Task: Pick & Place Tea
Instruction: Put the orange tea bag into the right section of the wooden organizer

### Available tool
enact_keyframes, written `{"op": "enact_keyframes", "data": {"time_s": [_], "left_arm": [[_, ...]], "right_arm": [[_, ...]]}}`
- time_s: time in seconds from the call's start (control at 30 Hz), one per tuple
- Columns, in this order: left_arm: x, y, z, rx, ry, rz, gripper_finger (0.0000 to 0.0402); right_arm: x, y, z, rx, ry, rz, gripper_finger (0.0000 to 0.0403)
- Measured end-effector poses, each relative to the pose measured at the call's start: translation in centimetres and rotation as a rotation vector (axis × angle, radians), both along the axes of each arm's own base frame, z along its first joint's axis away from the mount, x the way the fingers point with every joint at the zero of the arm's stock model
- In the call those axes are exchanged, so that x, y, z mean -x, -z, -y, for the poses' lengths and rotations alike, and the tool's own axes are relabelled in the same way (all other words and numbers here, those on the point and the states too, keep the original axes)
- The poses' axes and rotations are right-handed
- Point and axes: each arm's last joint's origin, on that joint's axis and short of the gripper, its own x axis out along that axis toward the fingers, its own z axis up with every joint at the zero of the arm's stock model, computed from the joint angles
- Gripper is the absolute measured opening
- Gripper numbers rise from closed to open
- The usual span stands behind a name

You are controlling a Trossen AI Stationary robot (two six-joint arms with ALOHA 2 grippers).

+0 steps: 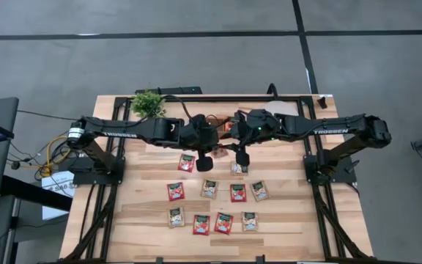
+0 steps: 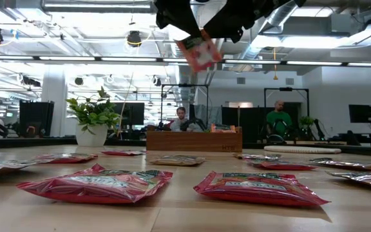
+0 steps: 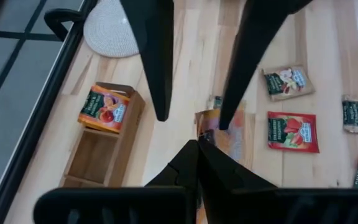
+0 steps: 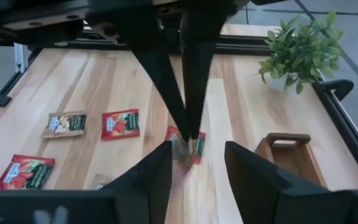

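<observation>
**High view: a sachet changes hands above the table**

The left gripper point(image 1: 204, 163), clenched, pinches a red tea sachet point(image 2: 199, 53) aloft; the right gripper point(image 4: 194, 163) stands released around it, apparently a handover. Other sachets point(image 1: 224, 222) lie spread on the table point(image 1: 291, 227), the wooden box point(image 3: 101, 140) nearby.

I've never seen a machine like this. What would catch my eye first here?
Two dark arms meet above the middle of the wooden table. The left gripper, fingers pinched shut, holds a red tea sachet in the air, and the right gripper faces it with fingers apart. Below, more tea sachets lie in loose rows, with a small wooden box holding one packet and a green potted plant at the far edge.
</observation>
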Motion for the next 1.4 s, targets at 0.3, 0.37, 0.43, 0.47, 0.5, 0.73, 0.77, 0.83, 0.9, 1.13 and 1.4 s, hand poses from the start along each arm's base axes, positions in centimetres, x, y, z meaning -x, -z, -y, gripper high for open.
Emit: {"op": "enact_keyframes", "data": {"time_s": [0.3, 0.37, 0.43, 0.47, 0.5, 0.73, 0.77, 0.83, 0.9, 1.13, 1.4], "left_arm": [[-0.27, -0.29, -0.04, -0.013, 0.010, 0.038, 0.0000], [-0.31, -0.34, -0.03, -0.015, 0.013, 0.043, 0.0000], [-0.34, -0.35, -0.04, -0.017, 0.013, 0.046, 0.0000], [-0.34, -0.36, -0.05, -0.017, 0.013, 0.047, 0.0000], [-0.35, -0.37, -0.06, -0.017, 0.013, 0.048, 0.0000], [-0.47, -0.47, -0.05, -0.017, 0.013, 0.065, 0.0000], [-0.47, -0.48, -0.05, -0.017, 0.013, 0.066, 0.0000], [-0.48, -0.49, -0.05, -0.017, 0.013, 0.067, 0.0000], [-0.48, -0.49, -0.05, -0.017, 0.013, 0.068, 0.0000], [-0.48, -0.50, -0.09, -0.025, 0.004, 0.069, 0.0000], [-0.47, -0.51, -0.23, -0.058, -0.042, 0.070, 0.0000]], "right_arm": [[0.02, 0.00, 0.24, -0.007, 0.012, 0.000, 0.0131], [0.03, 0.00, 0.36, -0.007, 0.016, 0.000, 0.0128], [0.04, 0.00, 0.47, -0.010, 0.021, 0.000, 0.0122], [0.05, -0.01, 0.49, -0.014, 0.024, 0.000, 0.0119], [0.08, 0.02, 0.61, -0.016, 0.029, -0.004, 0.0115], [0.29, 0.33, 0.79, -0.019, 0.035, -0.041, 0.0060], [0.30, 0.34, 0.79, -0.018, 0.035, -0.042, 0.0048], [0.30, 0.34, 0.79, -0.010, 0.030, -0.041, 0.0021], [0.29, 0.35, 0.72, 0.002, 0.020, -0.041, 0.0006], [0.29, 0.35, 0.72, -0.004, 0.024, -0.042, 0.0001], [0.30, 0.35, 0.82, -0.028, 0.045, -0.042, 0.0000]]}}
